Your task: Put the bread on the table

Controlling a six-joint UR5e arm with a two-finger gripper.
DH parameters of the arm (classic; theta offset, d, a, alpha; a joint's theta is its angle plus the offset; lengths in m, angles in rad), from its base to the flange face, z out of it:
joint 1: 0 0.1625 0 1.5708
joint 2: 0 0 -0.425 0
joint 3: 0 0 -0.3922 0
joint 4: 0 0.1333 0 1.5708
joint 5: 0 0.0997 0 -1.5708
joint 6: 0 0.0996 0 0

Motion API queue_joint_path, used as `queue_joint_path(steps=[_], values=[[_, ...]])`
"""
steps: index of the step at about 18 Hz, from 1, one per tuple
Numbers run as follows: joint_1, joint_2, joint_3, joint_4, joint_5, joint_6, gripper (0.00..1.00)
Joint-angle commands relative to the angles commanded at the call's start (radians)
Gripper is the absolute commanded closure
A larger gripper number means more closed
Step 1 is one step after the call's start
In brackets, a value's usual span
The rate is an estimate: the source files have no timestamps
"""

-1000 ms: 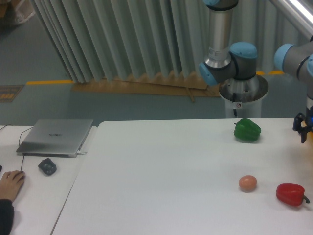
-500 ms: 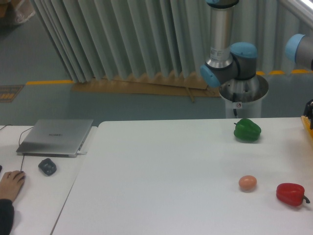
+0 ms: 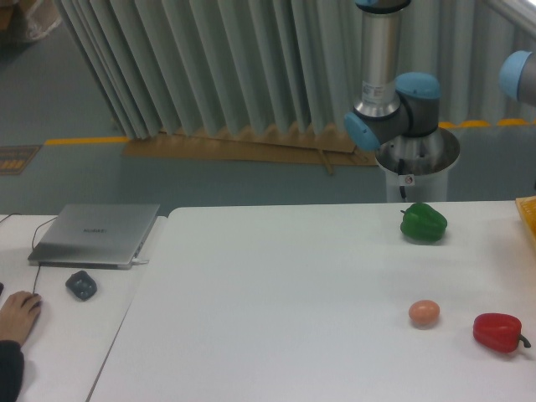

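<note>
Pincer has left view rightward.

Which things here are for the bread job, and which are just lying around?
For the job:
table
bread: not in view now
gripper: out of view too

Just lying about:
green pepper
egg
red pepper
laptop
mouse
yellow thing at the right edge

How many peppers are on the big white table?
2. The green pepper sits toward the back right of the table, and the red pepper lies near the front right, just right of the egg. More could be hidden past the right edge.
</note>
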Motion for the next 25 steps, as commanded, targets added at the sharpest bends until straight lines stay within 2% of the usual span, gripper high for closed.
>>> queue_joint_path(steps=[2, 4, 5, 11, 14, 17, 22, 25], values=[[0.017, -0.011, 0.000, 0.038, 0.003, 0.032, 0.00], [0.046, -0.032, 0.006, 0.139, 0.003, 0.046, 0.00], [0.063, -0.031, -0.004, 0.162, 0.003, 0.048, 0.00], [0.095, -0.025, 0.011, 0.183, 0.041, 0.044, 0.00], [0.091, -0.031, 0.002, 0.229, 0.048, 0.032, 0.00], [0.081, -0.046, -0.005, 0.207, 0.055, 0.023, 0.00], [0.040, -0.118, -0.011, 0.180, 0.144, -0.060, 0.00], [0.037, -0.126, 0.000, 0.108, 0.124, -0.063, 0.00]])
